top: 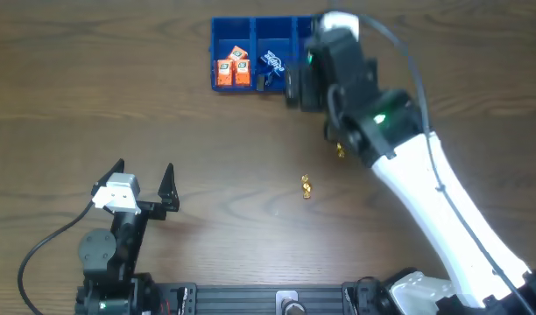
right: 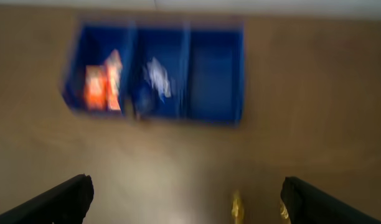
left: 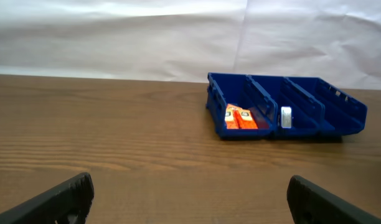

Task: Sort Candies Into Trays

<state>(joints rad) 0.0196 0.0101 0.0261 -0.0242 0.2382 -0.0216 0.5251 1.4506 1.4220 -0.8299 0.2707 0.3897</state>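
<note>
A blue tray with three compartments (top: 222, 33) stands at the table's far middle. Orange candies (top: 232, 70) lie in its left compartment and a blue-white candy (top: 272, 60) in the middle one. In the right wrist view the tray (right: 215, 68) holds the orange candies (right: 103, 81) and the blue-white candy (right: 158, 76); its third compartment is bare. Two gold candies lie on the wood, one (top: 306, 186) mid-table and one (top: 341, 150) beside the right arm. My right gripper (right: 183, 198) hangs open, raised near the tray. My left gripper (top: 145, 175) stands open at the near left, holding nothing.
The left wrist view looks across bare wood to the tray (left: 315, 102) with orange candies (left: 240, 118) inside. A gold candy (right: 237, 205) lies clear of the right fingers. A white backdrop (left: 116, 37) closes the far side. Open wood stretches across the left half of the table.
</note>
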